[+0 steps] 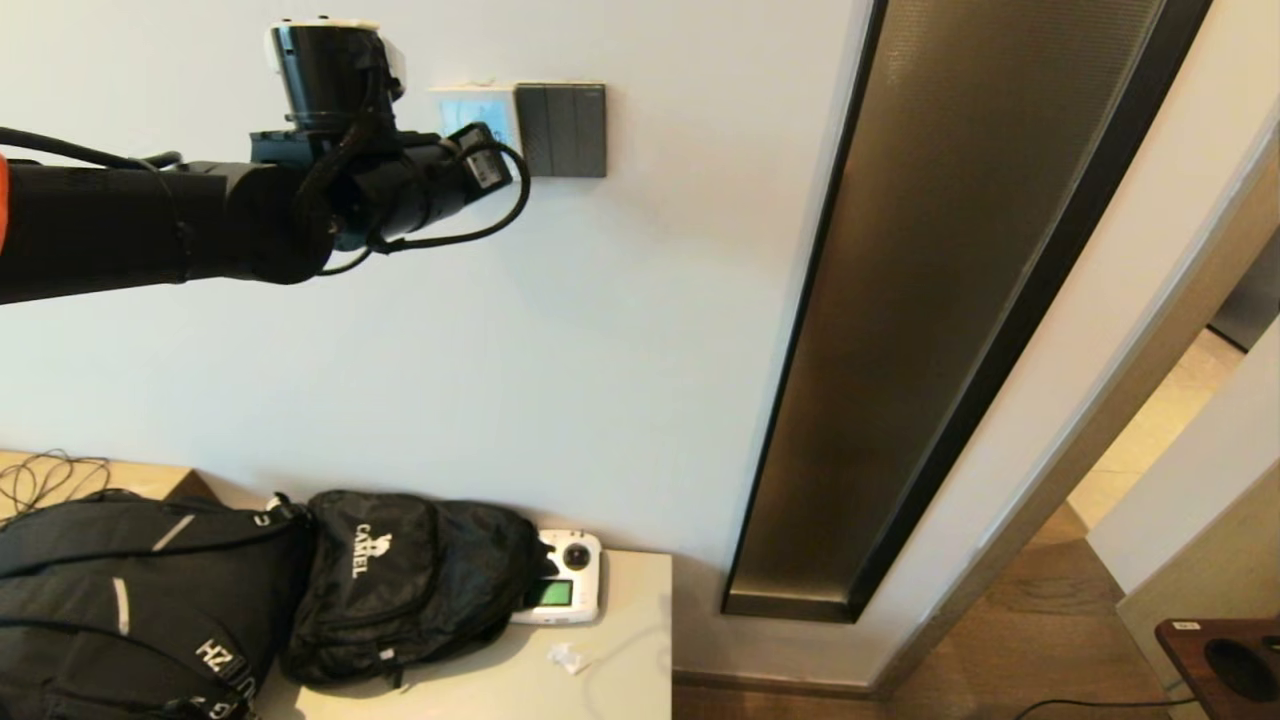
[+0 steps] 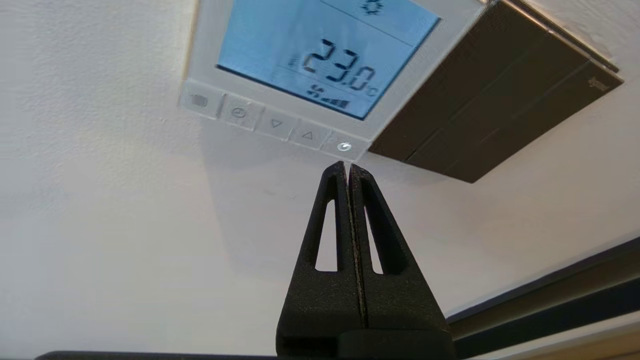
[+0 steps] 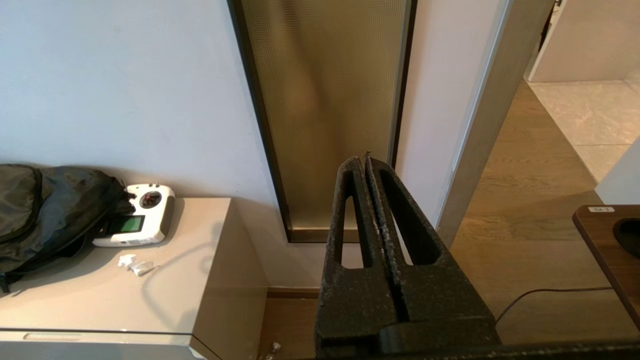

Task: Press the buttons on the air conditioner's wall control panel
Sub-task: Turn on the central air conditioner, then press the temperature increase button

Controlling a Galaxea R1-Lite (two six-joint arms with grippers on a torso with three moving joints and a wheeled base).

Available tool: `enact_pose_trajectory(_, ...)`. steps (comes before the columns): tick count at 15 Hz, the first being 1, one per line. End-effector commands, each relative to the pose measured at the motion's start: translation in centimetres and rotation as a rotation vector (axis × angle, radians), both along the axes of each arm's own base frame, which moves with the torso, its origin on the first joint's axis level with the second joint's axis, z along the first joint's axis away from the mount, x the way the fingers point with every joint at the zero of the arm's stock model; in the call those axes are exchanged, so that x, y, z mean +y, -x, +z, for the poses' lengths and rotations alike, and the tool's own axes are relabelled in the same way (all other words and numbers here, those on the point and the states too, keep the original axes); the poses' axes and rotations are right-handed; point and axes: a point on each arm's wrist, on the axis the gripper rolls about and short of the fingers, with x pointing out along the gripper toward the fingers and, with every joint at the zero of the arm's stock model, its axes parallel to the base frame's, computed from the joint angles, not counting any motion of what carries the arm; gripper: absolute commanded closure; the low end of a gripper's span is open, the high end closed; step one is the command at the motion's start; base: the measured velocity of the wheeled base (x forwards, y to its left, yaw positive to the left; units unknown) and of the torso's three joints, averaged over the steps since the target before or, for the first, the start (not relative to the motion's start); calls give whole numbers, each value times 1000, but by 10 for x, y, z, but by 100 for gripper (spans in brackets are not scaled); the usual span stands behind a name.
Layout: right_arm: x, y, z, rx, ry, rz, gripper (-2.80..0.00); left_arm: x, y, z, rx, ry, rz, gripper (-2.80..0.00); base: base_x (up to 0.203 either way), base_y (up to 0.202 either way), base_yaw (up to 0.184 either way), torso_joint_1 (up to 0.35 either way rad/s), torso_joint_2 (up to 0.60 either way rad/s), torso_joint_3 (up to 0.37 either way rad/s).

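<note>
The left arm reaches far forward, its black claw (image 2: 348,167) pinched together; the right black claw (image 3: 366,161) hangs low, likewise pinched.

the panel (image 2: 330,75) is white with a pale blue lit screen and dark digits; its buttons (image 2: 272,122) are pale with grey symbols. the switch plate (image 2: 492,100) beside it is dark grey. both grippers, left (image 2: 348,167) and right (image 3: 364,161), are black. the bags (image 1: 200,600) are black with white lettering; the controller (image 1: 565,590) is white with a green screen
</note>
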Motion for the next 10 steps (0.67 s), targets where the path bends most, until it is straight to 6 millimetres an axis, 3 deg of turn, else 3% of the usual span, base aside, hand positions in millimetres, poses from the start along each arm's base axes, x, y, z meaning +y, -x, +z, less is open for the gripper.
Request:
enact_pose_trajectory(1,0,0,0,1,0,1,0,5,3,2,0,4,10,0,0,0,0,0,0,0)
enact_pose_trajectory(5,0,0,0,1,0,1,0,9,-10,-9,20,-5,26,0,0,0,0,0,0,0)
enact_pose_trajectory(10,0,0,0,1,-1,1,0,8,-12,-1,-27,7,27,0,0,0,0,0,0,0)
